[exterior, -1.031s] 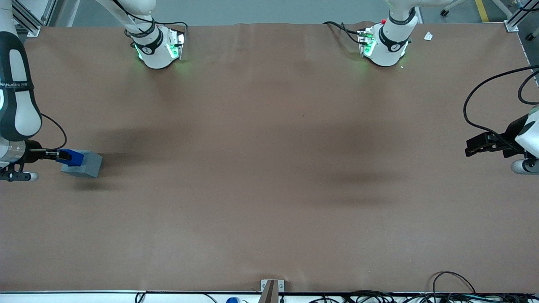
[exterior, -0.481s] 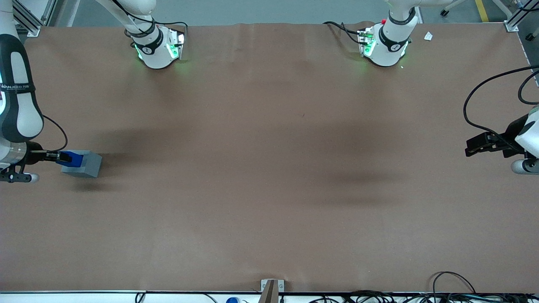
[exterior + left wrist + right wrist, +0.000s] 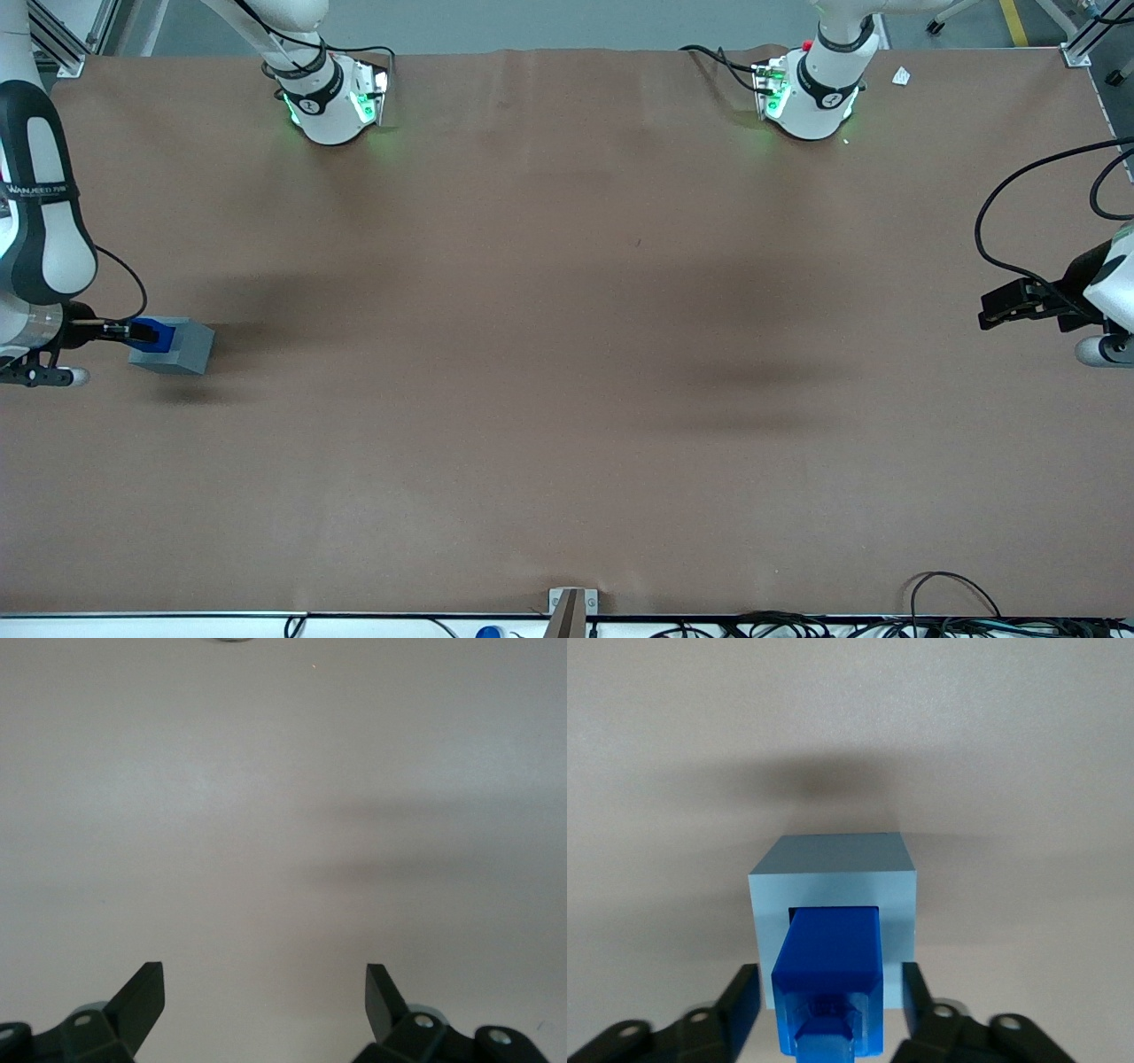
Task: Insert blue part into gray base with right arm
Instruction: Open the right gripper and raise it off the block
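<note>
The gray base (image 3: 182, 350) stands on the brown table near the working arm's end. The blue part (image 3: 156, 331) sits in the recess in its top face, its upper portion sticking out. In the right wrist view the blue part (image 3: 829, 957) fills the square opening of the gray base (image 3: 833, 868). My right gripper (image 3: 124, 330) hangs over the blue part. Its fingers (image 3: 744, 992) stand on either side of the part with a gap on each side, so the gripper (image 3: 828, 974) is open and holds nothing.
The two arm bases (image 3: 332, 97) (image 3: 811, 93) stand at the table edge farthest from the front camera. Cables (image 3: 957, 611) lie along the nearest edge, by a small metal bracket (image 3: 571, 607).
The blue part sits in the gray base about as before. The right arm's wrist has shifted slightly.
</note>
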### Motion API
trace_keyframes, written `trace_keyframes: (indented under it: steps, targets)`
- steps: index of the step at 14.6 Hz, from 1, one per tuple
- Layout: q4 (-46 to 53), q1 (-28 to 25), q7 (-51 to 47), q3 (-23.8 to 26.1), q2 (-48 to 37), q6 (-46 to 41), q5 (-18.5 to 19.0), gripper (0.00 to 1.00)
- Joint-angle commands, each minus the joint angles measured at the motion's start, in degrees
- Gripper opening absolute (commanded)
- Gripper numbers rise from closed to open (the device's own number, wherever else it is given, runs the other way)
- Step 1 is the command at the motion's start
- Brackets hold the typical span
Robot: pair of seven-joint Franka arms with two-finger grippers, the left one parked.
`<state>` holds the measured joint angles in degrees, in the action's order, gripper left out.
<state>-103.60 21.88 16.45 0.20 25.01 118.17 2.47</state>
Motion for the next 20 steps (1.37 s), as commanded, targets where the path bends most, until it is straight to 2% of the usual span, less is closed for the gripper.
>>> trace_keyframes:
  steps: [1, 5, 7, 11, 17, 20]
  targets:
    - [1.5, 0.6, 0.0, 0.9, -0.3, -1.7, -0.2, 1.00]
    - [7.6, 0.0, -0.4, 1.3, -3.1, -13.1, -1.1, 1.00]
    - [7.5, -0.5, -0.4, 1.2, -7.3, -16.4, -3.2, 1.00]
    - [7.6, -3.2, -0.5, 1.2, -15.3, -22.3, -3.3, 1.00]
    - [7.6, -12.9, -9.1, 1.3, -27.0, -29.6, -2.5, 1.00]
    - [8.1, -15.0, -10.2, 1.5, -29.0, -30.5, -2.0, 1.00]
